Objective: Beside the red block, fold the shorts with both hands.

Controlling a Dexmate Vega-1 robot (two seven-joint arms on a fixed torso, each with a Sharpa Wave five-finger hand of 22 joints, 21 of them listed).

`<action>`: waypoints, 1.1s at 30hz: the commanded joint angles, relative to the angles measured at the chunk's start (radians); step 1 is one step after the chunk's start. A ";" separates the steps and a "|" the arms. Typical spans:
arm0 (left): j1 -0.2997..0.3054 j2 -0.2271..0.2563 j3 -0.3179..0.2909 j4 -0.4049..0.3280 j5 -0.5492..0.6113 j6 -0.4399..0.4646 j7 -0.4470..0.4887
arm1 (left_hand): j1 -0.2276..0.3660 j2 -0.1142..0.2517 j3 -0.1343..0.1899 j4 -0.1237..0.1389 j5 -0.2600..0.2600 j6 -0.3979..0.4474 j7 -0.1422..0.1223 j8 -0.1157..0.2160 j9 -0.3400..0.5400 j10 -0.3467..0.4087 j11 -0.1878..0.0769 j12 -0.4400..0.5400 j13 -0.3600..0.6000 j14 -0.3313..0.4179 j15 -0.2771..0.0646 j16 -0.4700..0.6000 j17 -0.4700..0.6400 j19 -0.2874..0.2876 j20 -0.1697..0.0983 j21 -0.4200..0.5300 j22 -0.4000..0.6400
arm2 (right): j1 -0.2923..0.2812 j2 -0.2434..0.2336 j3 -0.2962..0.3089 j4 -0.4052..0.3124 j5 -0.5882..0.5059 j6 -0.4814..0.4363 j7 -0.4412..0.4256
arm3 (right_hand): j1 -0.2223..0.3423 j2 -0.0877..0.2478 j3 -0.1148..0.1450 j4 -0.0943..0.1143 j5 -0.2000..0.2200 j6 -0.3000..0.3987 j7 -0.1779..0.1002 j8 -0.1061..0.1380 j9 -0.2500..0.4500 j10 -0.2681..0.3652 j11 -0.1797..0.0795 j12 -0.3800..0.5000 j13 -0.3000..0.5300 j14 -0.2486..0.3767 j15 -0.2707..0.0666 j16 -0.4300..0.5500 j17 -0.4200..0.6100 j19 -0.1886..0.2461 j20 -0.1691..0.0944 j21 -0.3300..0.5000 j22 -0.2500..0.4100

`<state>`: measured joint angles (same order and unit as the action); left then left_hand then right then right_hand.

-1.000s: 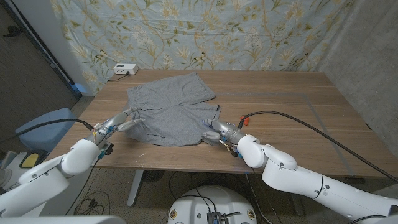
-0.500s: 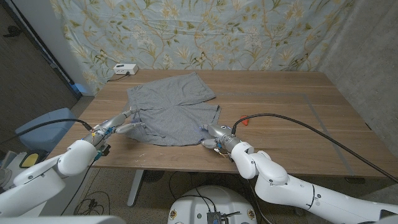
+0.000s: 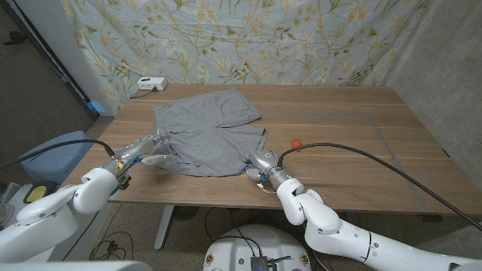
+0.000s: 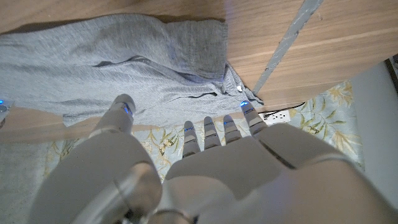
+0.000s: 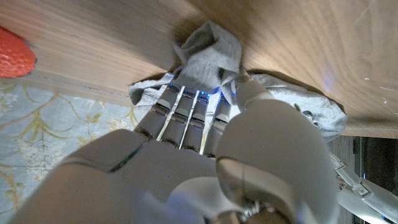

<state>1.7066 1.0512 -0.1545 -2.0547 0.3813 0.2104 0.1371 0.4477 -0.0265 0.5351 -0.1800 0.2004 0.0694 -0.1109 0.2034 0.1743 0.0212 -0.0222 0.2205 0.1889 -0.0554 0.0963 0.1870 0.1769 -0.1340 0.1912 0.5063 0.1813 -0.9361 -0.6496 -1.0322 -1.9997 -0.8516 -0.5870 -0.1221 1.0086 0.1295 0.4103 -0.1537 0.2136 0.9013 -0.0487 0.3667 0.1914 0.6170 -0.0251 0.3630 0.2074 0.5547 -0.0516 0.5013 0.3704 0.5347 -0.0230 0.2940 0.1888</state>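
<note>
The grey shorts point(image 3: 207, 135) lie spread on the wooden table point(image 3: 339, 120), left of centre. A small red block point(image 3: 297, 141) sits just to their right and also shows as the red block point(image 5: 12, 53) in the right wrist view. My right hand point(image 3: 254, 162) is at the near right corner of the shorts, where its fingers point(image 5: 186, 112) grip a bunched fold of the grey cloth point(image 5: 208, 50). At the shorts' left edge is my left hand point(image 3: 147, 148). Its fingers point(image 4: 208, 134) are spread, reaching toward the shorts point(image 4: 124, 68) and holding nothing.
A white box point(image 3: 151, 83) with a cable stands at the table's back left corner. A floral curtain point(image 3: 248, 38) hangs behind the table. A grey tape line point(image 3: 384, 139) crosses the bare right half. The near table edge runs just under both hands.
My right arm has swung in toward the near edge, while its hand stays at the shorts' corner. The left hand has edged slightly toward the shorts.
</note>
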 commanded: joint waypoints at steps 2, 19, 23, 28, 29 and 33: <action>0.007 0.059 0.041 -0.086 0.195 0.159 -0.093 | 0.040 -0.052 -0.019 -0.006 0.018 0.016 -0.014 0.004 0.005 0.010 -0.018 0.003 0.002 0.007 0.005 0.007 0.004 0.011 0.005 -0.012 0.002 | -0.024 0.049 0.045 0.095 -0.021 0.108 -0.104 | 0.011 0.017 0.006 0.005 -0.007 0.065 0.027 0.020 0.004 0.015 -0.003 0.007 0.004 0.016 -0.130 -0.003 0.001 0.012 0.002 0.010 0.002; -0.242 0.204 0.408 -0.152 0.516 0.553 -0.336 | 0.253 -0.032 0.017 -0.001 0.064 0.013 -0.013 -0.007 0.007 0.048 -0.044 0.005 0.004 0.071 -0.037 0.021 0.004 0.072 -0.017 -0.024 0.004 | -0.050 0.049 0.088 0.093 -0.014 0.133 -0.117 | 0.013 0.022 0.014 0.009 -0.010 0.069 0.037 0.016 0.003 0.017 -0.003 0.000 0.003 0.020 -0.126 -0.018 -0.005 0.015 0.001 0.013 0.003; -0.315 0.205 0.487 -0.138 0.565 0.573 -0.371 | 0.343 0.006 0.033 0.001 0.058 0.009 -0.003 -0.006 0.008 0.071 -0.048 0.009 0.004 0.126 -0.063 0.030 0.003 0.122 -0.024 -0.016 0.006 | -0.054 0.048 0.096 0.093 -0.012 0.137 -0.121 | 0.014 0.023 0.015 0.009 -0.010 0.071 0.037 0.016 0.002 0.018 -0.004 -0.001 0.003 0.020 -0.127 -0.019 -0.003 0.016 0.001 0.013 0.003; -0.372 0.191 0.530 -0.102 0.539 0.551 -0.366 | 0.412 0.027 0.031 0.003 0.039 0.028 0.006 -0.001 0.008 0.113 -0.055 0.018 0.004 0.195 -0.100 0.040 0.002 0.179 -0.035 -0.002 0.008 | -0.061 0.046 0.106 0.088 -0.007 0.141 -0.127 | 0.013 0.023 0.015 0.011 -0.011 0.070 0.037 0.015 0.002 0.020 -0.003 -0.002 0.003 0.021 -0.127 -0.021 -0.003 0.016 0.001 0.014 0.003; -0.379 0.185 0.533 -0.092 0.522 0.542 -0.354 | 0.417 0.027 0.028 0.004 0.037 0.032 0.007 0.000 0.008 0.115 -0.055 0.018 0.004 0.201 -0.103 0.040 0.002 0.188 -0.038 0.001 0.008 | -0.062 0.046 0.108 0.088 -0.006 0.141 -0.128 | 0.013 0.023 0.015 0.011 -0.011 0.070 0.037 0.015 0.002 0.021 -0.003 -0.003 0.003 0.022 -0.127 -0.021 -0.004 0.016 0.001 0.014 0.003; -0.413 0.164 0.558 -0.053 0.478 0.510 -0.314 | 0.423 0.025 0.004 0.016 0.025 0.067 0.018 0.008 0.008 0.151 -0.058 0.026 0.003 0.244 -0.118 0.046 0.002 0.217 -0.043 0.009 0.009 | -0.063 0.045 0.114 0.089 -0.003 0.144 -0.130 | 0.013 0.023 0.016 0.012 -0.012 0.072 0.038 0.014 0.002 0.022 -0.003 -0.004 0.003 0.024 -0.126 -0.023 -0.004 0.017 0.002 0.015 0.003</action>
<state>1.4118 1.2345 0.2949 -2.1743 0.8891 0.7333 -0.1935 0.8559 -0.0001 0.5519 -0.1690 0.2320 0.1132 -0.0960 0.2039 0.1795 0.1514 -0.0783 0.2402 0.1886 0.1628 -0.0145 0.2257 0.1766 0.0669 0.1451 0.5072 0.1889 -0.9895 -0.6024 -0.9384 -1.9096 -0.8635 -0.4539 -0.2419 1.0189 0.1397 0.4205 -0.1439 0.2060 0.9646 -0.0125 0.3815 0.1879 0.6345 -0.0284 0.3630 0.2071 0.5664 -0.0535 0.4839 0.3644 0.5415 -0.0230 0.3019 0.1885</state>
